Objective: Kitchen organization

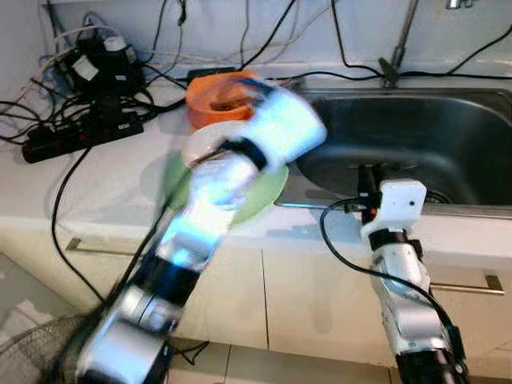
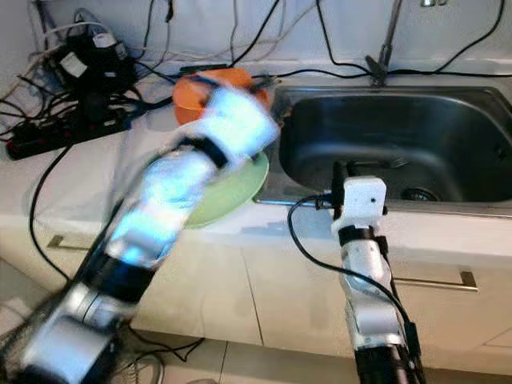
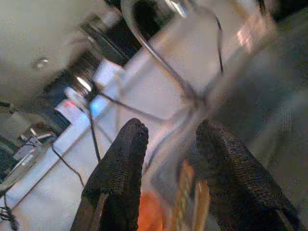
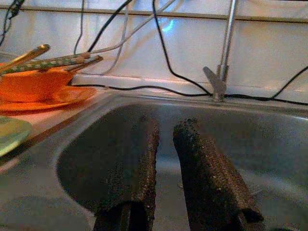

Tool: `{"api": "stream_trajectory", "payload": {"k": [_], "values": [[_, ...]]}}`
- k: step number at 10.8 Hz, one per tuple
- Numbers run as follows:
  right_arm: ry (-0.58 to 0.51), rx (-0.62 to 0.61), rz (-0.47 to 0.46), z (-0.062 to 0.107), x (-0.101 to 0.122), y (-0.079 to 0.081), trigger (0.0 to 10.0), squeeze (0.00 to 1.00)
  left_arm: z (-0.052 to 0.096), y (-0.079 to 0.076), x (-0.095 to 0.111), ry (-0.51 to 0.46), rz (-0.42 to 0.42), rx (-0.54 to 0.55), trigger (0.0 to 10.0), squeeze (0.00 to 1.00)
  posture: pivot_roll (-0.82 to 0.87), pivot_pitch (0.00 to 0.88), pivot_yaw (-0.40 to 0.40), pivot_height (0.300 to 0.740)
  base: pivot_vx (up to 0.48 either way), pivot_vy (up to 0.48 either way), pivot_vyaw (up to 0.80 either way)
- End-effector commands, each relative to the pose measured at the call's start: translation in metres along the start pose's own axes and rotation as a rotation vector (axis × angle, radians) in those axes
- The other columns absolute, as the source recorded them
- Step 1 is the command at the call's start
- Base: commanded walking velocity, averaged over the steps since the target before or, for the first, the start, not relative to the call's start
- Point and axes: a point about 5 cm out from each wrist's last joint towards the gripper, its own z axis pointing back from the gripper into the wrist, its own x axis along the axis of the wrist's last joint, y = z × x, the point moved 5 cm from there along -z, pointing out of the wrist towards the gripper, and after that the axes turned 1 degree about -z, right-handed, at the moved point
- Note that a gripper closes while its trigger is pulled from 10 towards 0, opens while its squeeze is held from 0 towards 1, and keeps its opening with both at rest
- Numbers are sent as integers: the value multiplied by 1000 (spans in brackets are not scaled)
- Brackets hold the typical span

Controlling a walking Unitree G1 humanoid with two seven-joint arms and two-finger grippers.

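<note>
A kitchen counter [image 1: 104,184] holds a steel sink [image 1: 448,144] on the robot's right and a tangle of black cables and a power strip [image 1: 80,132] on its left. An orange bowl [image 1: 216,96] sits near the sink's left edge, with a green plate [image 1: 268,196] in front of it. The left arm, blurred, reaches over the plate; its left claw [image 3: 168,139] shows 2 black fingers held apart, near the orange bowl. The right claw [image 4: 163,144] hovers at the sink's front rim, pointing into the basin, its 2 fingers slightly apart and holding nothing.
</note>
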Motion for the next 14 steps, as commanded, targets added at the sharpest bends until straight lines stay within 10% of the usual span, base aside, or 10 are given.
{"api": "stream_trajectory", "payload": {"k": [1, 5, 14], "values": [[0, 6, -7, -2, 0, 3, 10000, 0, -9, -6, -5, 48, -86, -19, 10000, 0, -3, 0, 100, 740, 0, 0, 0], [-5, -3, -13, -5, 2, 3, 10000, 0, -19, -32, -16, 126, -142, -62, 10000, 0, -7, 0, 101, 740, 0, 0, 0], [-1, 12, -23, -7, 1, 9, 10000, 0, -35, -15, -42, 287, -250, 37, 10000, 0, -9, 0, 107, 740, 0, 0, 0]]}}
